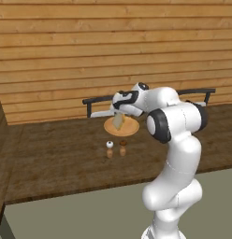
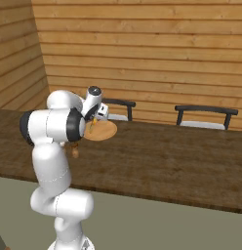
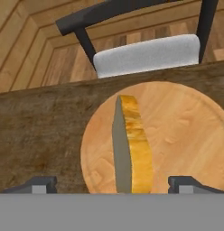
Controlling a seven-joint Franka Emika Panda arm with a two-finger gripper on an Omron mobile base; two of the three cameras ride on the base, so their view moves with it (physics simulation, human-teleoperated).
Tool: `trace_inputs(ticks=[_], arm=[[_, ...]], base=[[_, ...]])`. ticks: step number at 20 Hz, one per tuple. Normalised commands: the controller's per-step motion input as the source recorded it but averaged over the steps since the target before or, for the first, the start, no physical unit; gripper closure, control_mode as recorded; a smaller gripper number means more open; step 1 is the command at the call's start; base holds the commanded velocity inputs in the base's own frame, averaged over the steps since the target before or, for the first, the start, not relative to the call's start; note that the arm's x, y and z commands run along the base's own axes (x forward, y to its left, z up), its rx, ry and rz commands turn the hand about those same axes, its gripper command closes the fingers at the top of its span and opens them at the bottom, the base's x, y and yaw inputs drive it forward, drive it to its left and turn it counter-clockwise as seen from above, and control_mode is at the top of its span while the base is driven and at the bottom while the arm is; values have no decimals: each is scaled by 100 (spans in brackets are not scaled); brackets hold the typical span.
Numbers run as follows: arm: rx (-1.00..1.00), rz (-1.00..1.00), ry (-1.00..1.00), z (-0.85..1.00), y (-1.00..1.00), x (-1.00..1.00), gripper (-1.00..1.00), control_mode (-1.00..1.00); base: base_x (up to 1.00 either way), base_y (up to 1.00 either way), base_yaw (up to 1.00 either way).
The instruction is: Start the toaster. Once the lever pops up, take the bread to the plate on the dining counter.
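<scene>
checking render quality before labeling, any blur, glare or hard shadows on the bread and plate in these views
Hand view: bread and plate are sharp, lighting flat, no glare, one face of the slice is shaded grey. Left base view: coarser, bread is a small soft-edged patch on the plate. Right base view: plate evenly lit, no hard shadow on the dining counter.

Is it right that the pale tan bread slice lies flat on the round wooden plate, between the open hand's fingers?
Not quite. The pale tan bread slice stands on its edge on the round wooden plate, as the hand view shows; it is between the open hand's fingers.
</scene>
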Motion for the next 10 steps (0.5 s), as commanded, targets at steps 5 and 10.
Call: trace_inputs(ticks=[5, 10], arm=[[-1, -8, -3, 41, -5, -16, -100, -100], [-3, -10, -3, 39, -6, -15, -100, -100]], base=[[0, 0, 0], [0, 0, 0]])
